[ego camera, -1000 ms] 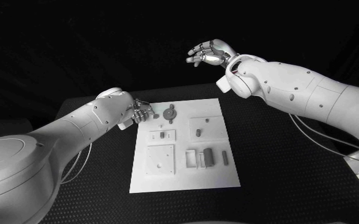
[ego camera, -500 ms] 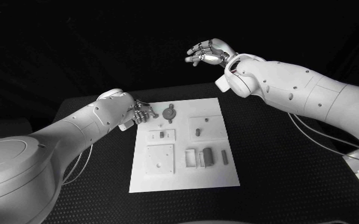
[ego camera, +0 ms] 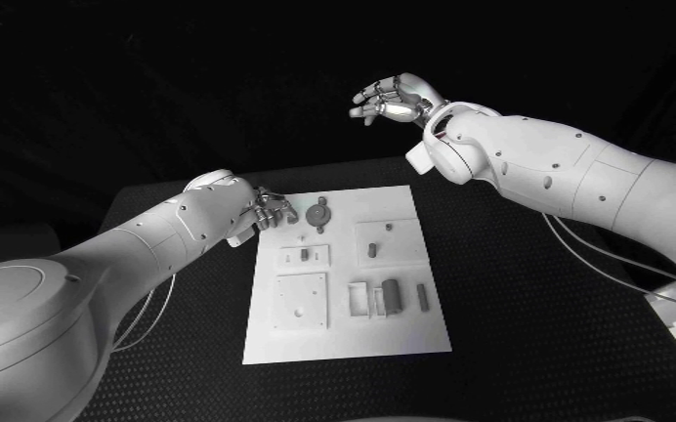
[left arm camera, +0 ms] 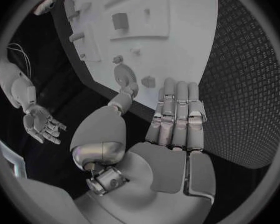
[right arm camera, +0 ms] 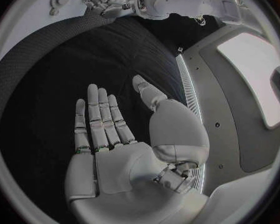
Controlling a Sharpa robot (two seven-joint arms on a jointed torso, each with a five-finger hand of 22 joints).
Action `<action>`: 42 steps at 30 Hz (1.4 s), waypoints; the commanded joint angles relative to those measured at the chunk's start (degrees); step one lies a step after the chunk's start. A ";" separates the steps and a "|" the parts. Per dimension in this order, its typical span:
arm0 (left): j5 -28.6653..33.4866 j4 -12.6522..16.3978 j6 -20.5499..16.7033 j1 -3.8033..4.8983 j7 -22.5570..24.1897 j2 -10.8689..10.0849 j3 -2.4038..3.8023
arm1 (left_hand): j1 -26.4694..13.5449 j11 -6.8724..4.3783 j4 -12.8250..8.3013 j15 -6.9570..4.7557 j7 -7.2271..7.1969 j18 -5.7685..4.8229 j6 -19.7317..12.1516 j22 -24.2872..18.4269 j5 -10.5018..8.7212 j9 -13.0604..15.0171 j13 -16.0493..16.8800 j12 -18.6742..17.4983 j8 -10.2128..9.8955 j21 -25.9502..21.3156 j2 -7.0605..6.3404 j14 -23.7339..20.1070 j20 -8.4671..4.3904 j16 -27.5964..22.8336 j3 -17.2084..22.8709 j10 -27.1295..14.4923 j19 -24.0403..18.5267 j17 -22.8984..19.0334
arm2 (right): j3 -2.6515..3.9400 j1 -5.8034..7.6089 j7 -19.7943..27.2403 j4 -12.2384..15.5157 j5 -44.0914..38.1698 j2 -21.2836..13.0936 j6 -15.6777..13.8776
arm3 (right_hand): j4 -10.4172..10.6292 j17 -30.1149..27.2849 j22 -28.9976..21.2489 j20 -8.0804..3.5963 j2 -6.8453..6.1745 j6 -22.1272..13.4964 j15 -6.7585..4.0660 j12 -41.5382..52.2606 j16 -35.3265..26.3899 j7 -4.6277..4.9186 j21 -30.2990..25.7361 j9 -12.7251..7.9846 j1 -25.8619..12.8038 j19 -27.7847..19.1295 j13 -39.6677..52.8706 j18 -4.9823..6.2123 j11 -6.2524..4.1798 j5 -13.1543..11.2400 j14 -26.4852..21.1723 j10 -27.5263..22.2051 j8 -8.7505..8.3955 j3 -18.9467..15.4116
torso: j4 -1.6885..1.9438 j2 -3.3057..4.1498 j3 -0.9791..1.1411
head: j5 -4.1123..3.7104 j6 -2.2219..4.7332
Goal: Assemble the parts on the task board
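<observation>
The white task board (ego camera: 353, 334) lies in the middle of the black table. A round grey part (ego camera: 321, 214) sits near its far left corner, with small parts (ego camera: 373, 248) in recesses in front of it. My left hand (ego camera: 268, 210) hovers at that far left corner, just beside the round part, fingers (left arm camera: 176, 115) partly curled and holding nothing. In the left wrist view the round part (left arm camera: 124, 77) and a small block (left arm camera: 148, 81) lie just beyond the fingertips. My right hand (ego camera: 395, 100) is raised high beyond the board's far edge, open and empty, fingers (right arm camera: 101, 119) spread.
More grey parts (ego camera: 391, 295) stand in slots at the board's near right, and a square plate (ego camera: 302, 301) lies at its near left. Black table surface (ego camera: 535, 295) surrounds the board. The right wrist view shows the board's corner (right arm camera: 34, 5) and my left hand (right arm camera: 105, 0) far off.
My left hand has edged slightly toward the board's far left corner. The right hand has stayed raised in place.
</observation>
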 commanded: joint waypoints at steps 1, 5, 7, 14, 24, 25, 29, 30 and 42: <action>-3.55 0.59 -8.80 0.10 4.37 -0.39 -0.73 | 4.48 0.50 -0.27 0.20 0.47 -0.40 -1.60 0.00 -0.24 -0.25 -0.02 -0.54 -0.80 -0.19 -1.05 -0.77 0.24 -0.02 0.65 -1.45 -0.77 -0.09 | 0.06 0.03 0.23 0.02 -0.16 -0.05 -0.03 | -0.02 -0.07 0.10 -0.05 0.23 -0.45 0.10 0.26 -0.16 2.34 -0.23 -0.09 0.09 -0.07 -0.10 -0.89 -0.03 -0.05 0.31 -0.26 0.36 0.22 | 0.08 0.00 -0.03 | 0.07 0.00; -5.52 1.02 -10.32 0.12 5.21 -0.67 -1.08 | 7.18 1.16 0.06 0.60 1.06 -0.26 -2.43 -0.02 -0.17 -0.06 0.44 -0.35 -0.69 -0.11 -2.25 -0.86 0.42 0.14 -0.27 -3.30 -0.87 -0.16 | 0.06 0.03 0.21 0.07 -0.20 -0.12 -0.01 | -0.04 -0.08 0.12 -0.05 0.25 -0.44 0.09 0.26 -0.15 2.34 -0.24 -0.10 0.13 -0.06 -0.11 -0.89 -0.03 -0.05 0.33 -0.26 0.37 0.24 | 0.07 0.00 -0.01 | 0.13 0.04; -9.02 1.75 -10.88 0.12 6.89 -0.98 -1.29 | 7.65 1.16 0.05 0.64 0.98 -0.21 -2.24 -0.05 -0.18 0.10 0.65 -0.11 -0.38 -0.12 -2.74 -0.88 0.46 0.17 -0.56 -3.57 -0.88 -0.20 | 0.06 0.03 0.21 0.02 -0.27 -0.15 0.04 | -0.05 -0.08 0.13 -0.05 0.25 -0.44 0.09 0.26 -0.15 2.34 -0.24 -0.10 0.14 -0.06 -0.12 -0.89 -0.03 -0.06 0.34 -0.26 0.38 0.24 | 0.00 0.03 -0.01 | 0.16 0.05; -19.30 2.68 -11.15 0.15 11.41 -2.01 -2.61 | 10.50 1.37 -0.04 0.65 0.63 -0.12 -1.94 -0.07 -0.24 0.44 1.01 0.16 0.22 -0.11 -3.64 -0.92 0.54 0.30 -0.62 -4.59 -0.86 -0.24 | 0.06 0.03 0.20 -0.29 -0.30 -0.20 0.11 | -0.13 -0.09 0.20 -0.05 0.29 -0.42 0.07 0.29 -0.13 2.34 -0.28 -0.11 0.28 -0.02 -0.16 -0.89 -0.03 -0.06 0.41 -0.25 0.41 0.29 | 0.09 0.02 -0.04 | 0.25 0.02; -25.25 2.11 -9.00 0.14 17.74 -2.10 -4.33 | 16.91 2.89 0.04 1.64 -1.78 -0.44 -4.73 -1.00 -0.19 -0.24 -1.57 -3.95 -0.84 -0.32 -4.03 -2.88 1.47 -1.23 0.16 -13.96 -3.06 -1.12 | 0.06 0.03 0.23 -0.49 -0.34 0.11 0.14 | -0.14 -0.10 0.24 -0.04 0.31 -0.42 0.06 0.30 -0.12 2.34 -0.30 -0.12 0.29 0.00 -0.19 -0.89 -0.03 -0.07 0.45 -0.24 0.43 0.28 | -0.05 0.07 0.01 | 0.33 0.02; -25.64 2.01 -9.30 0.11 18.00 -1.98 -4.38 | 17.13 2.74 0.02 1.67 -2.18 -0.45 -4.99 -1.11 -0.19 -0.36 -1.84 -4.24 -0.94 -0.33 -4.04 -3.04 1.52 -1.35 0.20 -14.38 -3.22 -1.19 | 0.06 0.03 0.23 -0.53 -0.35 0.17 0.16 | -0.14 -0.10 0.24 -0.03 0.31 -0.42 0.06 0.30 -0.12 2.34 -0.31 -0.13 0.29 0.00 -0.19 -0.89 -0.03 -0.07 0.45 -0.24 0.43 0.28 | -0.07 0.07 0.02 | 0.35 0.03; -25.77 1.58 -11.42 -0.25 19.36 -1.58 -4.40 | 17.53 2.46 0.04 1.71 -2.31 -0.41 -5.23 -1.25 -0.19 -0.54 -2.37 -4.71 -0.99 -0.25 -3.90 -3.04 1.56 -1.38 0.30 -14.80 -3.30 -1.25 | 0.06 0.03 0.24 -0.56 -0.36 0.28 0.17 | -0.14 -0.11 0.26 -0.03 0.32 -0.42 0.05 0.31 -0.12 2.34 -0.32 -0.13 0.28 0.01 -0.20 -0.90 -0.02 -0.08 0.46 -0.24 0.43 0.27 | -0.06 0.07 0.05 | 0.28 0.06; -25.77 1.37 -12.40 -0.38 19.70 -1.47 -4.40 | 17.51 2.43 0.08 1.69 -2.35 -0.39 -5.38 -1.27 -0.20 -0.61 -2.48 -4.76 -1.06 -0.20 -3.91 -2.95 1.55 -1.34 0.27 -14.77 -3.23 -1.25 | 0.06 0.03 0.24 -0.58 -0.36 0.31 0.19 | -0.13 -0.11 0.26 -0.03 0.32 -0.43 0.05 0.31 -0.12 2.34 -0.32 -0.13 0.28 0.01 -0.21 -0.90 -0.02 -0.08 0.46 -0.24 0.43 0.27 | -0.06 0.07 0.05 | 0.23 0.05; -25.76 0.32 -12.18 -0.85 21.20 -0.72 -4.39 | 16.36 1.76 0.41 1.38 -2.83 -0.29 -5.28 -1.40 -0.24 -0.89 -3.66 -5.30 -0.74 -0.08 -3.70 -2.23 1.32 -1.02 -0.34 -14.10 -2.53 -1.24 | 0.06 0.03 0.18 -0.26 -0.36 0.21 0.13 | -0.12 -0.13 0.30 -0.02 0.33 -0.43 0.05 0.33 -0.12 2.35 -0.35 -0.15 0.25 0.03 -0.24 -0.90 -0.02 -0.08 0.48 -0.24 0.45 0.25 | -0.03 0.08 0.10 | -0.26 0.03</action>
